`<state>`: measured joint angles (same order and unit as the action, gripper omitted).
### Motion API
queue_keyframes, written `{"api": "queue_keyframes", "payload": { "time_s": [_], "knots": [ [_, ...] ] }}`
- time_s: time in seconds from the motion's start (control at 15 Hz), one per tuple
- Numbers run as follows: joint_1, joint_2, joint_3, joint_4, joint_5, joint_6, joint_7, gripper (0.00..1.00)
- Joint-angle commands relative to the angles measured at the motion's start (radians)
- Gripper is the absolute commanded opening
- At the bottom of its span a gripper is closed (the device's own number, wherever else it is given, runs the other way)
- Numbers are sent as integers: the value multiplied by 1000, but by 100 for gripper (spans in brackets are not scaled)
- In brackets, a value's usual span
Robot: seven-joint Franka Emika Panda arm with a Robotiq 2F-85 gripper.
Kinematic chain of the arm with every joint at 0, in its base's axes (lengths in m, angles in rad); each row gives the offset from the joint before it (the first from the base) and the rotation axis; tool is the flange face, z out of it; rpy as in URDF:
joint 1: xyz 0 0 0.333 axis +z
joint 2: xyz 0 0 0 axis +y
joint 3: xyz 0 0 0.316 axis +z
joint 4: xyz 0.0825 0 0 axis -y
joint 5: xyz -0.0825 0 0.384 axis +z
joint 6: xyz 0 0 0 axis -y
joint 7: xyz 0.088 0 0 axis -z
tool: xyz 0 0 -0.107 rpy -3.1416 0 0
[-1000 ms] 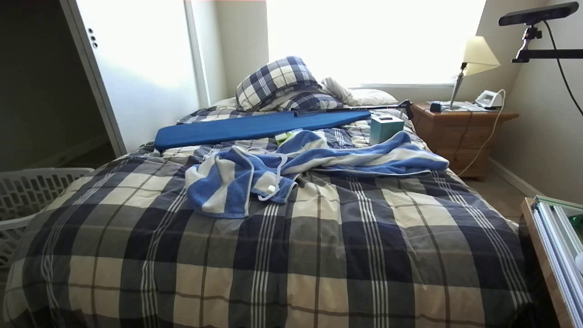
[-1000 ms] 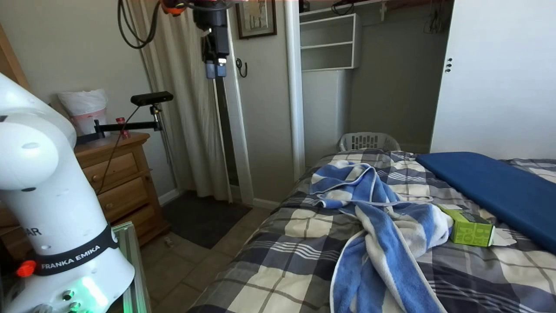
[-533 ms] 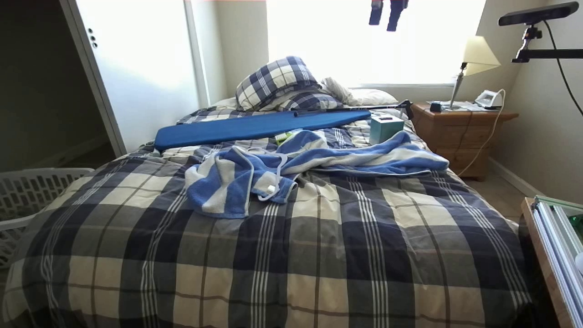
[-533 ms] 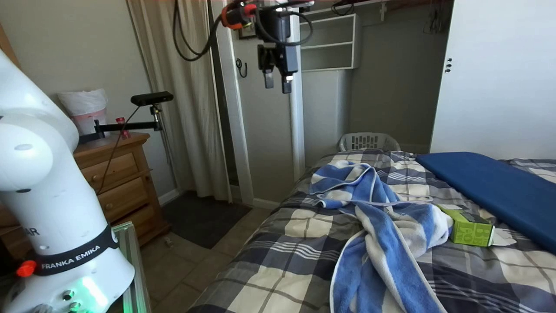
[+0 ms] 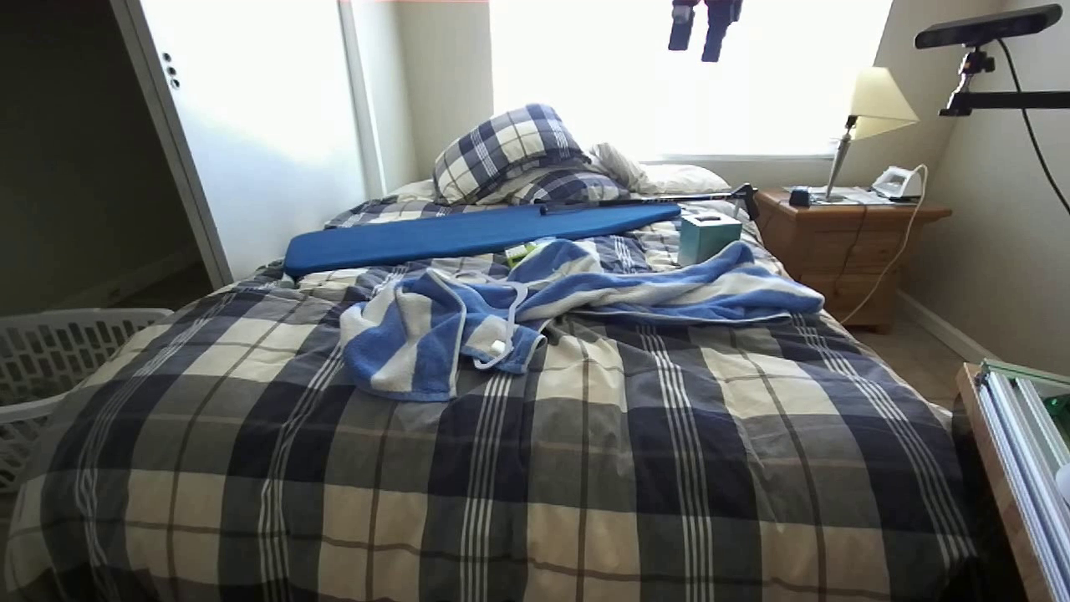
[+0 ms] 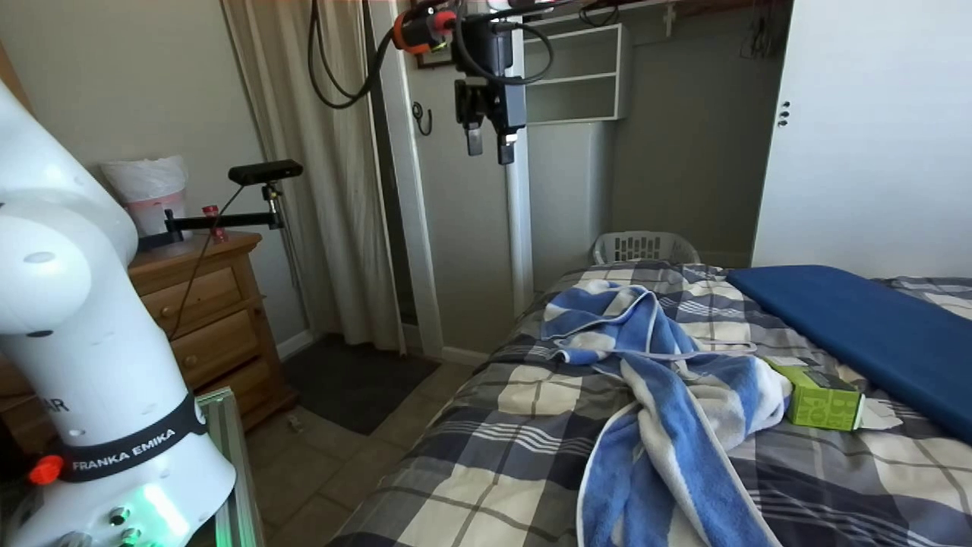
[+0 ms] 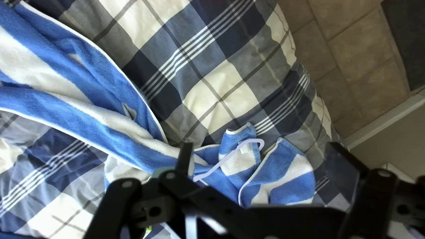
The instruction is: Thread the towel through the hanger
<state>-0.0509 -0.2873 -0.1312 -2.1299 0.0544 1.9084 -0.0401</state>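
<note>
Only the arm (image 6: 106,365) and gripper (image 6: 490,149) have moved over the last second, swinging across until the gripper shows high in both exterior views; the towel (image 5: 585,291) and hanger (image 7: 221,161) lie as they did. Blue-and-white striped, the towel sprawls over the soft, plaid-quilted worktop (image 5: 552,468), bunched at one end and running out in a long twisted strip at the other. It looks like thick terry: limp, soft, fairly light, not slick and hard to harm, though it will likely sag and fold rather than follow a push. Thin and pale, the hanger lies across the bunched part; whether any cloth already passes through it cannot be told. It is probably smooth, stiff plastic, light enough to be dragged along with the cloth. A good hold would be a raised fold or hemmed corner just beside the hanger, pinched deep from above with the bar kept out of the bite, since a shallow pinch may slip off the pile. Released and carrying nothing, the gripper hangs well apart from the towel, its jaws spread wide. Farther out, a green box (image 6: 824,403) lies near the towel in an exterior view, with a blue board (image 6: 858,319) beyond it.
</note>
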Motion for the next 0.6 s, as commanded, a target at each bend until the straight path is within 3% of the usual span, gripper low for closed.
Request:
{"api": "queue_keyframes", "payload": {
  "time_s": [0.0,0.27,0.53],
  "knots": [
    [-12,1,10,2,3,-2,-3,100],
    [-45,126,-46,80,67,62,-1,100],
    [-80,303,-116,189,253,155,-106,100]
  ]
}}
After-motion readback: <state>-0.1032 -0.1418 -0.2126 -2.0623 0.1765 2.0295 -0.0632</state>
